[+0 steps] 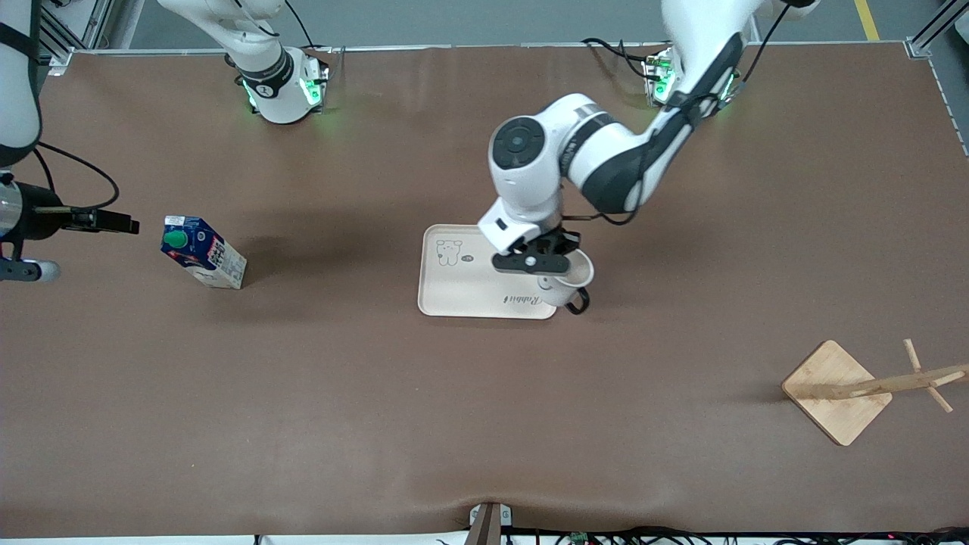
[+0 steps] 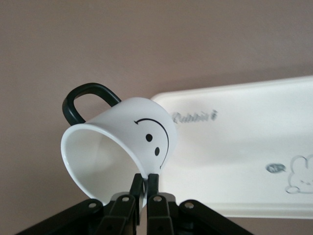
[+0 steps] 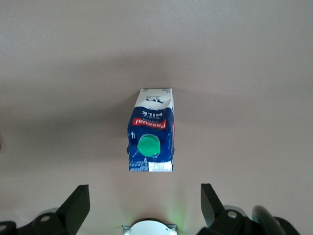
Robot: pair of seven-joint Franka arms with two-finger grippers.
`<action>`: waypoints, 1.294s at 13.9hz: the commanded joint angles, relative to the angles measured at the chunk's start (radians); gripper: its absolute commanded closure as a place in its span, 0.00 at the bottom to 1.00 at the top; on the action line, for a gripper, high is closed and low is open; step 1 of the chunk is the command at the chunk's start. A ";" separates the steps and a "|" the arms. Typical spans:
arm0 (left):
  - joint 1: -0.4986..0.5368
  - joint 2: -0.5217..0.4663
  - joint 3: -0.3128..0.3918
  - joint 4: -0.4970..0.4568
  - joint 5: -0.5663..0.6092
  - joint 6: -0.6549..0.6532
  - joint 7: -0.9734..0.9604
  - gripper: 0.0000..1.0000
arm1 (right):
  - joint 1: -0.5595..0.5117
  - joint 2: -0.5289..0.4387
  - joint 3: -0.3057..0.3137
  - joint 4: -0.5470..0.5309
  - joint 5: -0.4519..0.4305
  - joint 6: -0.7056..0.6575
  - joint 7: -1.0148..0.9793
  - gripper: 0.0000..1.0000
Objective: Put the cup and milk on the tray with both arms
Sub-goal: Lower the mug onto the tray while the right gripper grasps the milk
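Two-arm placement, cup stage. My left hand point(image 1: 556, 266) is clamped on the wall of the cup point(image 1: 569, 281) at its rim, one finger inside and one outside, and holds it tilted over the tray point(image 1: 454, 291) at the corner toward the left arm's end of the desk point(image 1: 484, 416). In the left wrist view the cup point(image 2: 124, 147) leans with its handle up and its mouth turned toward the camera, beside the "Rabbit" script on the tray point(image 2: 244, 161).

The milk point(image 1: 203, 252) stands upright on the desk, well apart from the tray, toward the right arm's end. My right hand point(image 3: 145, 208) hangs above it with fingers wide apart and nothing between them; the carton point(image 3: 151, 137) lies centred ahead of the gap.

Risks, as I judge them: the cup sits close to the tray's edge, so a release while it is tilted could let it tip or roll off onto the desk. The thin pinch on the rim may also let it swing. On the milk side, a descent slightly off centre could knock the tall, narrow carton over.
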 commanded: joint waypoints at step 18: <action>-0.180 0.162 0.086 0.084 -0.002 -0.097 -0.013 0.56 | 0.009 -0.127 0.016 -0.364 -0.027 0.347 0.027 0.00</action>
